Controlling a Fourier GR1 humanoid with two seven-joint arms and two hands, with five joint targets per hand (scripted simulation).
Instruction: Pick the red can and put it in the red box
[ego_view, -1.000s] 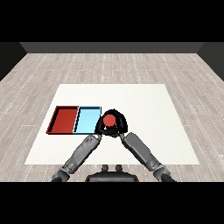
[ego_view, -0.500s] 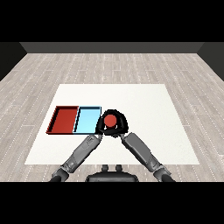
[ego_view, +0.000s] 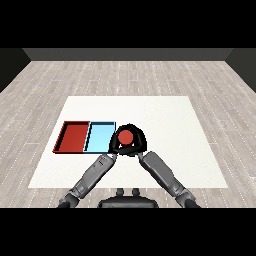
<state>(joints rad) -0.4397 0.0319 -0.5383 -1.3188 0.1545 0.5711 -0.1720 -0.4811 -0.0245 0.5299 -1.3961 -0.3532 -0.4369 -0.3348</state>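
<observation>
I have the red can (ego_view: 125, 136) near the tabletop's middle, just beside the light blue tray (ego_view: 100, 137), with the right hand (ego_view: 139, 144) curled round its smooth, rigid, likely light cylinder wall, the left hand (ego_view: 114, 145) seemingly cupping it too, the red tray (ego_view: 74, 137) beyond.

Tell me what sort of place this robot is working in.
Probably a bare test room set up for sorting: a white table on a grey plank floor, with only a red tray, a light blue tray and a red can on it.
</observation>
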